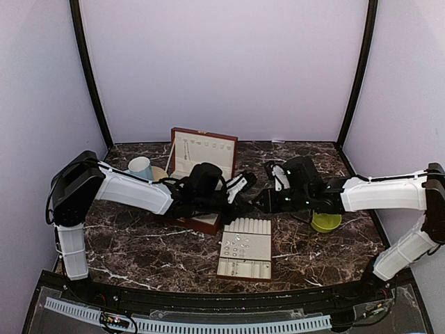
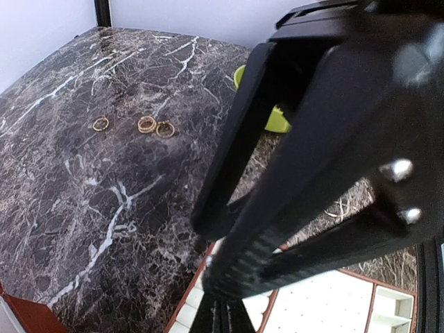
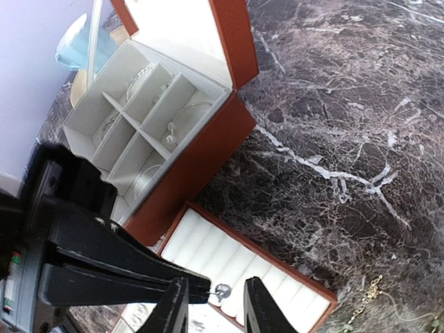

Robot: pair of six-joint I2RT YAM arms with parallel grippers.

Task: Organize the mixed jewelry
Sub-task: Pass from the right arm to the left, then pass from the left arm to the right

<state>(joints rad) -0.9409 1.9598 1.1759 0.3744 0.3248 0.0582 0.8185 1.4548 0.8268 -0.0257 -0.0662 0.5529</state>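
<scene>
On dark, white-veined marble (image 2: 83,208), thin gold rings (image 2: 146,124) are seen upper left in the left wrist view. The left gripper (image 3: 199,285) is clamped shut, a tiny rounded silvery piece (image 3: 222,290) at its tip, flanked by the right gripper's (image 3: 216,300) parted fingers.

A robot test cell of the lab kind is shown; a dark marble-patterned tabletop (image 1: 139,250) is closed in by plain lilac walls (image 1: 222,62) and black corner posts (image 1: 89,76); a white robot arm (image 1: 132,189) is mounted at lower left, another (image 1: 382,193) at lower right; a slotted cable duct (image 1: 188,324) is run along the bottom edge
</scene>
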